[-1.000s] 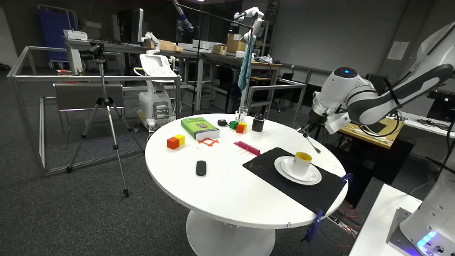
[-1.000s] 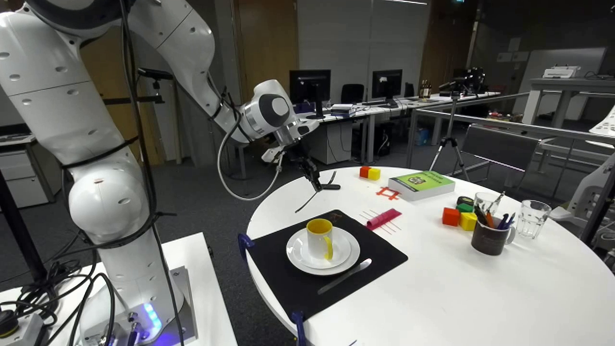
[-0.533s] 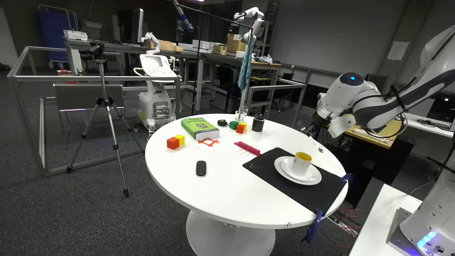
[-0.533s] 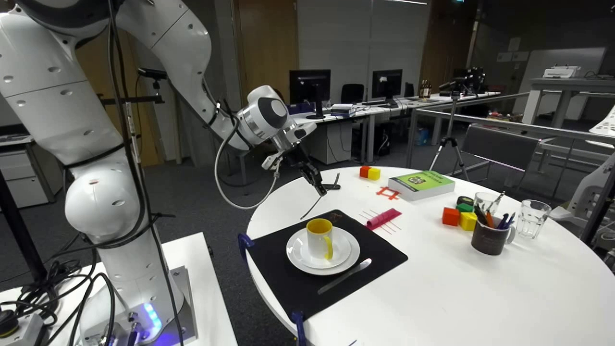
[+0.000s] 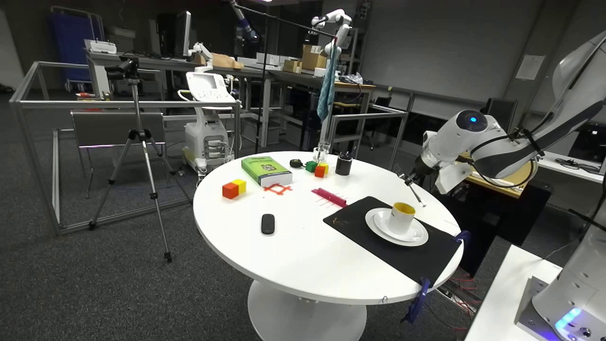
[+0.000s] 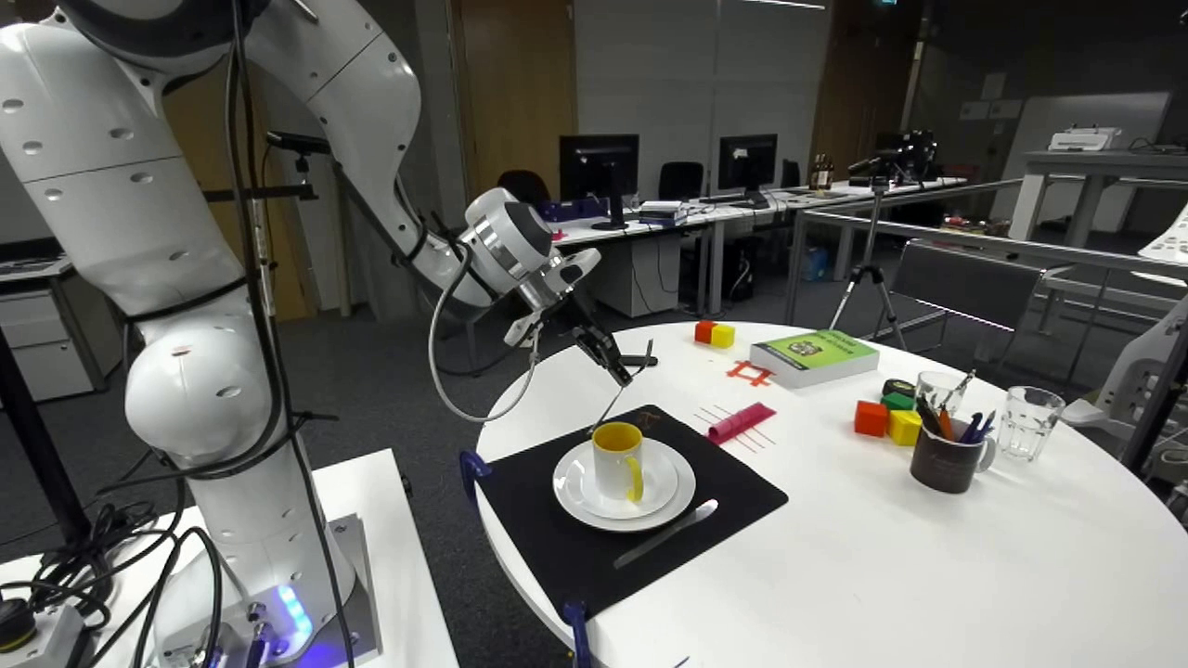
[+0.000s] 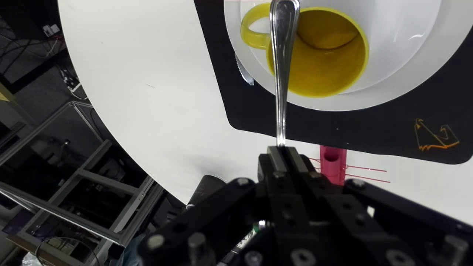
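Observation:
My gripper (image 7: 282, 149) is shut on a slim silver utensil (image 7: 281, 74), whose handle juts out past the fingertips. The utensil's far end (image 6: 647, 353) shows on the opposite side of the jaws; its shape is too small to tell. In an exterior view the handle slants down behind a white mug (image 6: 613, 468) with a yellow inside and handle. That mug stands on stacked white plates (image 6: 687, 486), on a black placemat (image 6: 733, 494). A knife (image 6: 665, 534) lies beside the plates. Seen from the wrist, the handle crosses over the mug; whether they touch I cannot tell.
A pink piece (image 6: 740, 422) lies near the placemat. Farther off are a green book (image 6: 815, 360), a red cube (image 6: 871, 417), a dark mug of pens (image 6: 947, 461), a glass (image 6: 1030, 422) and a black oblong object (image 5: 268, 224). A blue clamp (image 5: 417, 303) grips the table's edge.
My gripper has come down a little toward the placemat with the utensil in it. The lower end of the handle has turned and drawn closer to the mug.

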Controlling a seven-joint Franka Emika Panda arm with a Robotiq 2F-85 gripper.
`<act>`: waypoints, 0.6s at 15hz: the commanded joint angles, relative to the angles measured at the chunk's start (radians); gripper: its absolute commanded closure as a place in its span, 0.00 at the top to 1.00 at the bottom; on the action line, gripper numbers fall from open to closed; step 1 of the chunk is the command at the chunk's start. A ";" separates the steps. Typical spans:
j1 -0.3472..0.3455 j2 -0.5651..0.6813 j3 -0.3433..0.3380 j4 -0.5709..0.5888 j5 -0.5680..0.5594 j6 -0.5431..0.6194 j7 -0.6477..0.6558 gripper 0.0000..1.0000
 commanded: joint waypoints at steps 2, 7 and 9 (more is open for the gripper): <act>-0.014 0.043 0.001 0.021 -0.175 0.016 0.167 0.01; -0.004 0.096 0.003 0.056 -0.355 -0.010 0.382 0.01; -0.001 0.118 0.003 0.074 -0.413 -0.019 0.452 0.01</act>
